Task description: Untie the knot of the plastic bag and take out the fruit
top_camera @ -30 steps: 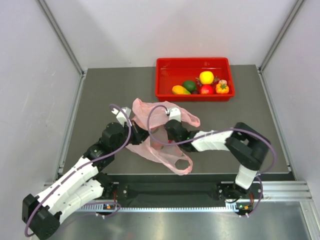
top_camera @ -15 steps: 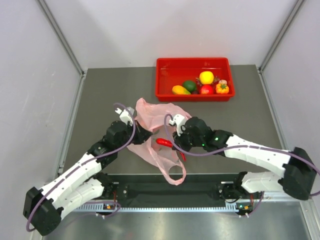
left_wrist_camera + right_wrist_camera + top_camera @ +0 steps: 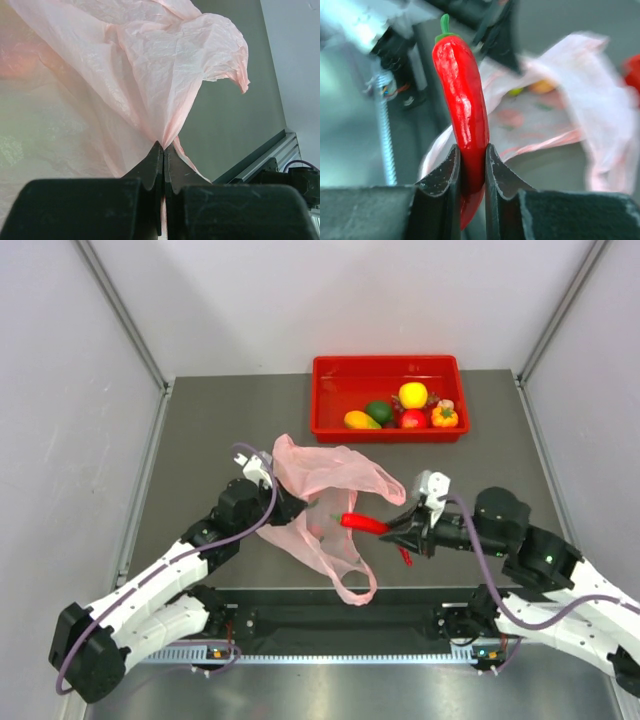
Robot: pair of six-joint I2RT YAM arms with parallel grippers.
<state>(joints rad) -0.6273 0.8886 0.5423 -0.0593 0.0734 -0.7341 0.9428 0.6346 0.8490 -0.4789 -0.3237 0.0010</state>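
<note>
The pale-pink plastic bag (image 3: 330,472) lies crumpled on the grey table, its mouth facing right and one handle loop (image 3: 357,587) trailing toward the near edge. No knot shows. My left gripper (image 3: 284,508) is shut on a fold of the bag (image 3: 165,65), its jaws pinching the film (image 3: 163,146). My right gripper (image 3: 397,531) is shut on a red chili pepper (image 3: 364,524) with a green stem (image 3: 462,100). It holds the chili just right of the bag's mouth, jaws clamped on its lower half (image 3: 472,150). Blurred yellow and green shapes (image 3: 520,91) show through the bag.
A red tray (image 3: 318,400) stands at the back of the table. It holds a round yellow fruit (image 3: 413,394), a dark green one (image 3: 378,411), an orange-yellow one (image 3: 360,420), a red one (image 3: 413,419) and a small orange pepper (image 3: 445,416). White walls close in both sides.
My right gripper came out of the bag and moved right with the red chili in its jaws. The bag opened out and shifted slightly. My left gripper kept its hold on it.
</note>
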